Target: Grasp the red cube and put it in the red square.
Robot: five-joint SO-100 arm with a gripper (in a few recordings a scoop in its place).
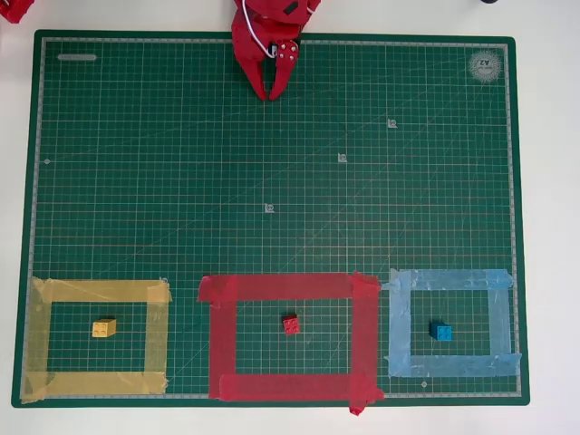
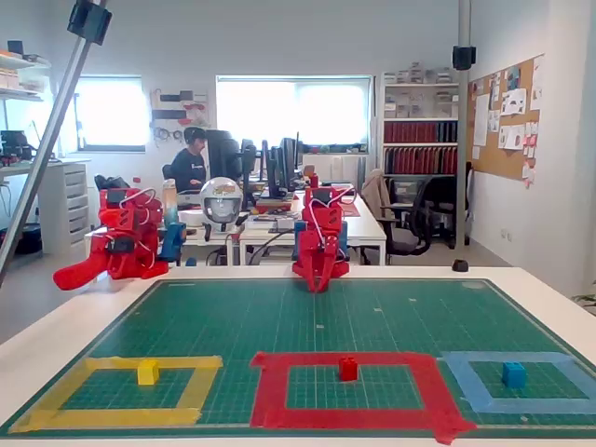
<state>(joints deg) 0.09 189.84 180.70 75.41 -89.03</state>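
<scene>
While the big green mat (image 1: 272, 181) is lying flat on the white table (image 2: 56, 345), the red square (image 1: 222, 340) is sitting at its near edge, between a yellow tape outline (image 1: 41, 340) and a light blue one (image 1: 399, 331). Far back, the gripper (image 1: 270, 92) is pointing down with its tips nearly touching, holding nothing. The red cube (image 1: 291, 324) is sitting inside the red square. Its studs are hard to see.

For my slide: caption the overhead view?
Red cube sits inside the red square; pincer far across the mat.
</scene>
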